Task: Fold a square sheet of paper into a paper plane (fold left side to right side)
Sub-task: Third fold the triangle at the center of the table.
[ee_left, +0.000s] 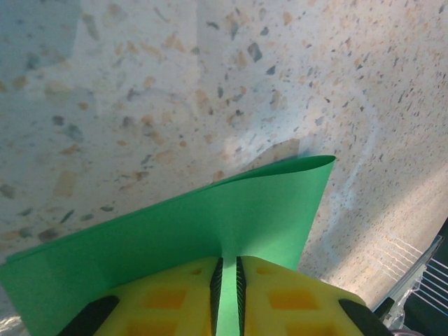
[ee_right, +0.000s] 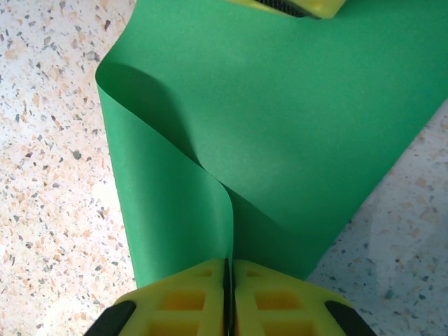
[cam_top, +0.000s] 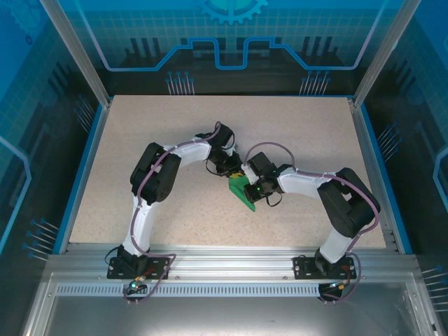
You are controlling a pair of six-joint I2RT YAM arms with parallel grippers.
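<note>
arms [cam_top: 140, 217]: white links, black joints | cables [cam_top: 264, 145]: purple | fingers [ee_left: 287, 299]: yellow, recessed pockets

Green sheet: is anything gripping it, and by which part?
Only the right gripper. The left gripper has its jaws slightly open at one edge of the square sheet of paper; the right gripper pinches the opposite side, where the paper curls over on itself.
</note>
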